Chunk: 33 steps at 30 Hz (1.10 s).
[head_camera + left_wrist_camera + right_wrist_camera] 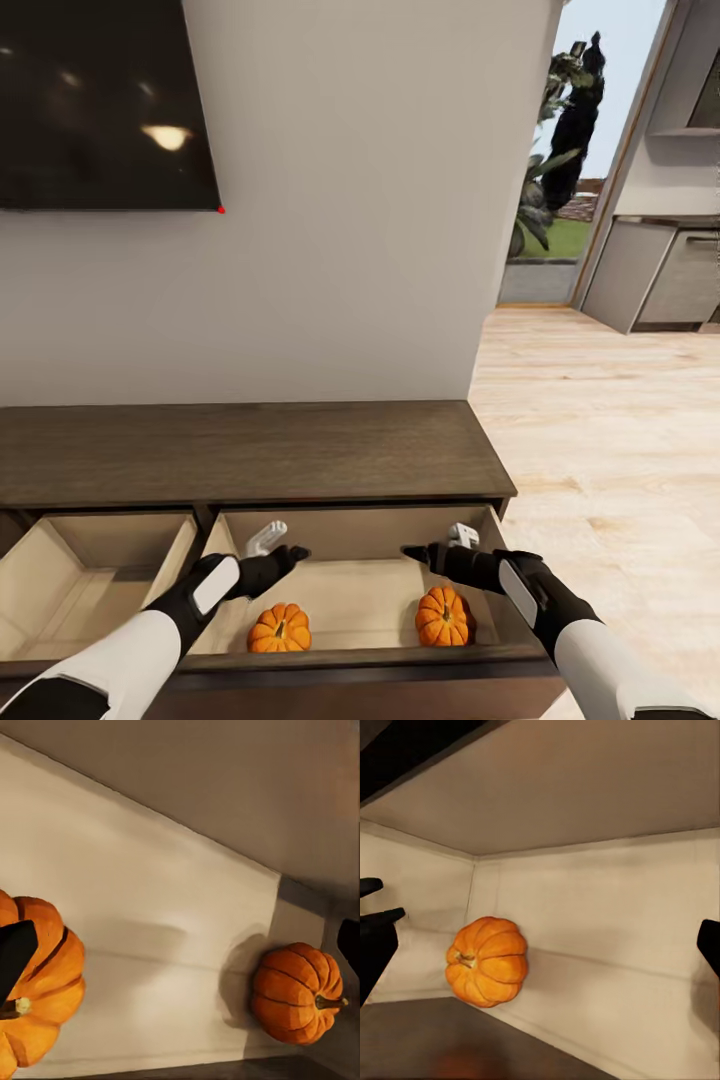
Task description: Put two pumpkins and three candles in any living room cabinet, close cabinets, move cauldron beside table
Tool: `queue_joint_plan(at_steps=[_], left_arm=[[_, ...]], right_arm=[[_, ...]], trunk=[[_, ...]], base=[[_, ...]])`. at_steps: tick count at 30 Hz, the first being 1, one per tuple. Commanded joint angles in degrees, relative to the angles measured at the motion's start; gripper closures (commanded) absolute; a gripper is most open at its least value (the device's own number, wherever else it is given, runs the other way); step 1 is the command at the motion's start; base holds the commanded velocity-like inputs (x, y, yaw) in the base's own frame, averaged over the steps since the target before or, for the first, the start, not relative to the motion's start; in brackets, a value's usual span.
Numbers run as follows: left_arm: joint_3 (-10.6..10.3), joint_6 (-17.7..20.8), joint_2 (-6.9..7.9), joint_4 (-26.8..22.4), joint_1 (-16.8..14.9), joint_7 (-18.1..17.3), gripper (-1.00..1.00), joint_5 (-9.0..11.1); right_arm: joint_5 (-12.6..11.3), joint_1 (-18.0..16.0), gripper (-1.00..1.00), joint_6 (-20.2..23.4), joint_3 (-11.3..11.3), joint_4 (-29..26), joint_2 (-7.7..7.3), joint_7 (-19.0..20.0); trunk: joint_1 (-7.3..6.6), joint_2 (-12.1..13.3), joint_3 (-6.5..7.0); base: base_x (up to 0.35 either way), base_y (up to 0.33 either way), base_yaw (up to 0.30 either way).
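I am holding both pincers, left gripper [287, 543] and right gripper [432, 545], spread and empty above the drawer [360, 655]; each pumpkin [279, 628] is looking light, rigid, ribbed; gripping across the sides seems best.

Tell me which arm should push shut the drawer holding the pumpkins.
Either, marginally the right: both open grippers, left and right, hang over that drawer, each above a pumpkin.

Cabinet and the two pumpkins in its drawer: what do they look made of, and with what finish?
The cabinet looks like dark-brown wood or wood veneer: streaky grain along its flat top, matte. The open drawer is lined in a pale beige, smooth, unpatterned board. The left pumpkin and right pumpkin are ribbed orange with a soft sheen and short stems; real or plastic cannot be told from a render.
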Motion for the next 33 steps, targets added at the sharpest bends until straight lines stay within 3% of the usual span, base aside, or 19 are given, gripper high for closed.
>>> queue_joint_plan(at_steps=[1, 3, 8, 11, 14, 18, 25, 33], left_arm=[[-1.1, 0.0, 0.24, 0.0, 0.0, -1.9, -1.0, 0.0], [-2.6, 0.1, 0.89, -0.1, -0.1, -5.4, -1.0, 0.0], [-3.0, 0.5, 1.16, -0.1, -0.2, -6.8, -1.0, 0.1], [-3.0, 3.5, 1.87, -0.7, -0.2, -7.0, -1.0, 0.1], [-3.0, 6.8, 3.61, -3.5, -0.2, -7.9, -1.0, 0.2], [-3.0, 8.8, 4.82, -4.8, -0.1, -9.7, -1.0, 0.3], [-3.1, 12.7, 5.07, -5.5, -0.1, -10.4, -1.0, 0.3], [-3.1, 13.2, 4.69, -5.2, -0.1, -10.5, -1.0, 0.3]], right_arm=[[0.0, 0.0, -1.0, 0.0, 0.0, 0.0, -0.01, 0.7], [0.0, 0.0, -1.0, 0.1, 0.1, 0.0, -0.06, 2.7], [-0.1, 0.0, -1.0, 2.2, 0.1, 0.0, -0.25, 4.0], [0.0, 0.0, -1.0, 5.0, 0.1, -0.1, -0.71, 4.2], [0.1, 0.0, -1.0, 6.5, 0.2, -0.1, -1.37, 4.2], [0.1, -0.1, -1.0, 9.0, 0.2, -0.2, -1.61, 4.2], [-0.3, -0.1, -1.0, 12.2, 0.2, -2.2, -4.12, 4.4], [-0.3, -0.1, -1.0, 12.4, 0.2, -2.5, -4.64, 5.1]], trunk=[[-0.02, 0.0, 0.23], [-0.07, 0.0, 0.67], [-0.2, 0.1, 1.78], [-0.28, 0.2, 2.44], [-0.36, 0.2, 3.11], [-0.46, 0.2, 3.99], [-0.64, 0.3, 5.54], [-0.85, 0.4, 7.32]], base=[[0.0, 0.0, 0.0], [0.0, 0.0, 0.0], [0.0, 0.0, 0.0], [0.0, 0.0, 0.0], [0.0, 0.0, 0.0], [0.0, 0.0, 0.0], [0.0, 0.0, 0.0], [-0.1, 0.0, 0.0]])
